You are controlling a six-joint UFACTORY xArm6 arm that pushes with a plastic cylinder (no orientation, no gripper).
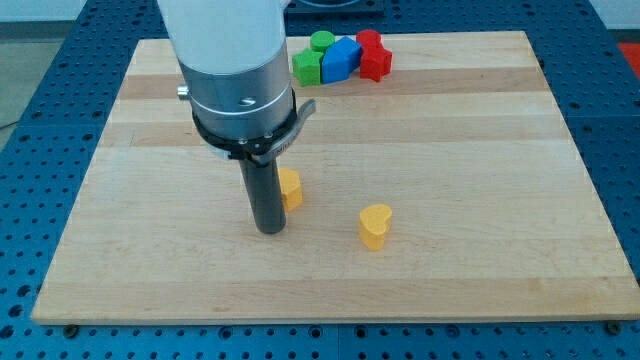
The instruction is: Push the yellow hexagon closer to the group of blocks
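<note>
My tip (270, 230) rests on the wooden board (480, 150) left of centre. A yellow hexagon (291, 188) sits just to the tip's upper right, touching or nearly touching the rod and partly hidden by it. A yellow heart-shaped block (375, 225) lies further to the view's right, apart from the tip. At the view's top, a group of blocks stands close together: a green block (308, 67), a green round block (321, 41), two blue blocks (341, 60) and two red blocks (374, 57).
The arm's grey and white body (232, 70) hangs over the board's upper left. A blue perforated table (40, 110) surrounds the board on all sides.
</note>
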